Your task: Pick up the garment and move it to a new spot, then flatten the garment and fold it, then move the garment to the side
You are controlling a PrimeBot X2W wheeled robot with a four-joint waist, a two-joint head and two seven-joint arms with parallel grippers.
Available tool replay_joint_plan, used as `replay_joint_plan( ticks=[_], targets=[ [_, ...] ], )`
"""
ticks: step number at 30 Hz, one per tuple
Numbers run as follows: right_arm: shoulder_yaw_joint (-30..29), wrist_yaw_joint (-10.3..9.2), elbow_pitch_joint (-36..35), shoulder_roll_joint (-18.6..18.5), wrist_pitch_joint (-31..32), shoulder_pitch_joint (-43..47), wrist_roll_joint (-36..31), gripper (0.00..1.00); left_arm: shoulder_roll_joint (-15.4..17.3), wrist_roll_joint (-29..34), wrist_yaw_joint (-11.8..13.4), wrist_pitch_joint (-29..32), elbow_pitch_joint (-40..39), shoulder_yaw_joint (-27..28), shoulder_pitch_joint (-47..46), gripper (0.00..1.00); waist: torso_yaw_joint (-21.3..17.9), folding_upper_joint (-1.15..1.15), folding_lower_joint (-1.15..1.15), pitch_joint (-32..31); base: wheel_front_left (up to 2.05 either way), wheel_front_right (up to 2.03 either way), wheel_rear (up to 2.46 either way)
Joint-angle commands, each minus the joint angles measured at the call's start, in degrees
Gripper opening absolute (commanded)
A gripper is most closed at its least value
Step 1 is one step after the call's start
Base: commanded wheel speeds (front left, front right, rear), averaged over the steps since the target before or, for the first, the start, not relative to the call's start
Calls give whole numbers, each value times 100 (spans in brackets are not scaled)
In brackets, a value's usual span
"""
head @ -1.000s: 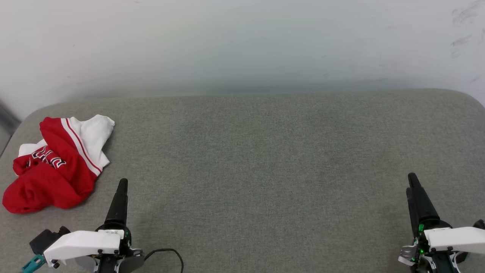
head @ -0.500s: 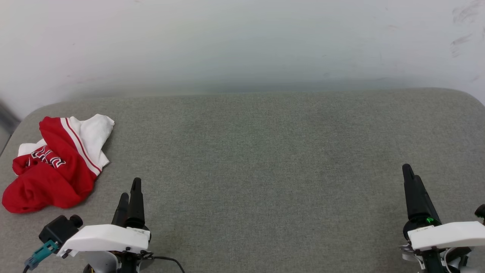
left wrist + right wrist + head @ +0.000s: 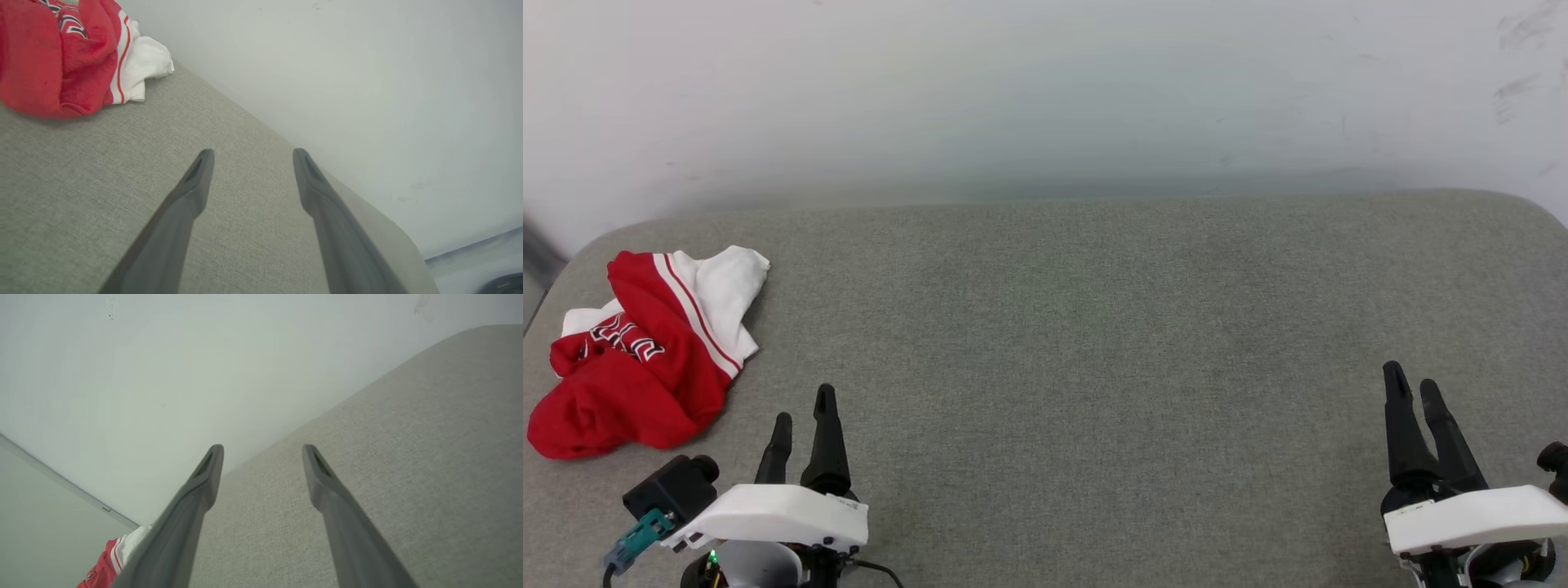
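The garment (image 3: 645, 359) lies crumpled at the far left of the grey surface, red with a white sleeve, striped trim and black lettering showing. In the left wrist view the garment (image 3: 61, 57) fills the upper left corner; a sliver of the garment (image 3: 108, 563) peeks out at the bottom left of the right wrist view. My left gripper (image 3: 804, 405) stands open near the front edge, to the right of and below the garment, apart from it. My right gripper (image 3: 1410, 382) is open at the lower right, with nothing between its fingers.
The grey fabric-covered surface (image 3: 1078, 343) has rounded corners and meets a pale wall (image 3: 1045, 90) at the back. Its left edge runs close to the garment. A wide stretch of bare fabric lies between the two grippers.
Both grippers have stayed open. The left gripper has shifted slightly right; the right one is about where it was in view. The garment has not moved.
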Motion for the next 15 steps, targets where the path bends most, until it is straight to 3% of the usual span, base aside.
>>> replay_joint_plan(
  ticks=[1,15],
  targets=[
    [10,2,-104,0,-50,3,-169,100,50,155,37,-51,-104,-34,4,100,0,0,0,0,0,0,0],
    [80,2,-258,2,-288,111,-1195,100,159,1140,253,-290,-238,-343,85,100,11,0,0,-3,0,0,0]
  ],
)
